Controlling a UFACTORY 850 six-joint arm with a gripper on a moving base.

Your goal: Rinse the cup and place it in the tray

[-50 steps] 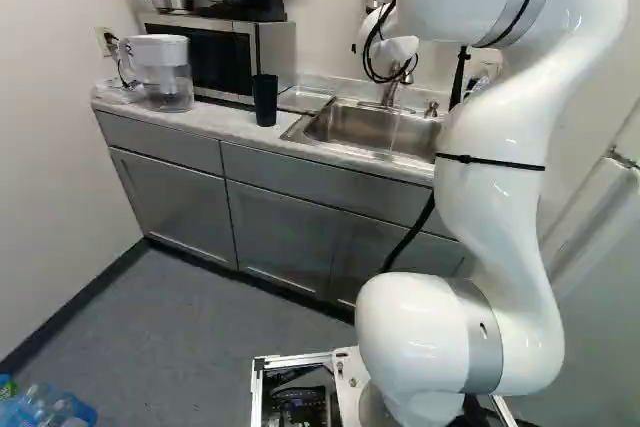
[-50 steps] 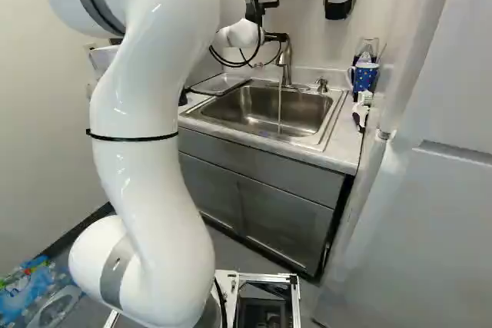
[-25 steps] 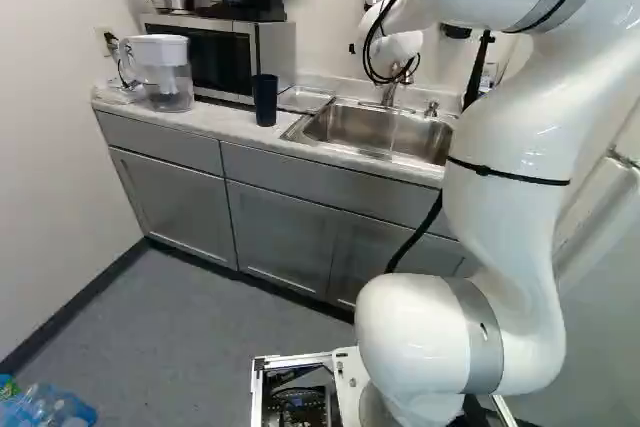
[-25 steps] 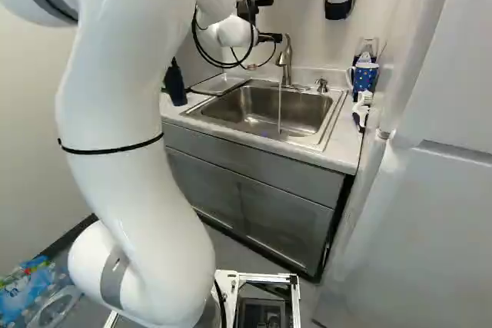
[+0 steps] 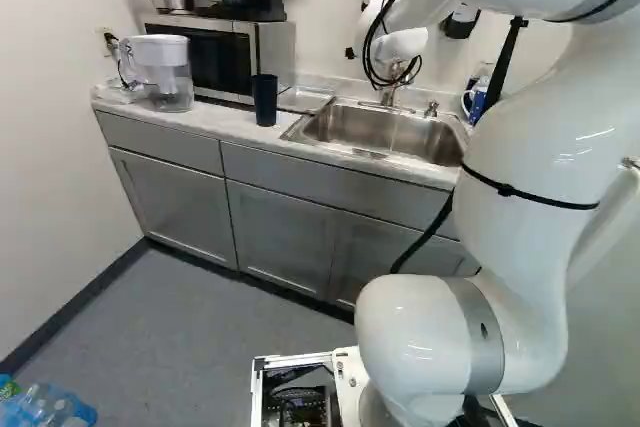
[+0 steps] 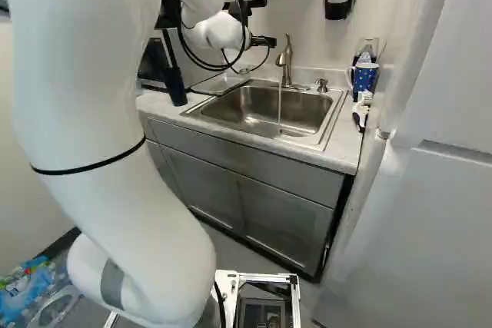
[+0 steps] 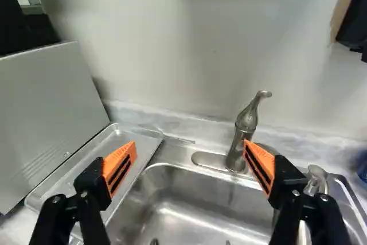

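1. The gripper [image 6: 264,40] is held near the tap [image 6: 285,59], its fingers spread apart.
2. The cup [image 5: 265,102] is stood upright on the counter [image 5: 215,121], well apart from the gripper, at its 8 o'clock in the right base view.
3. The tray [image 5: 304,99] is set at the cup's 3 o'clock in the left base view.
4. Water [image 6: 279,111] is run into the sink [image 6: 327,130].
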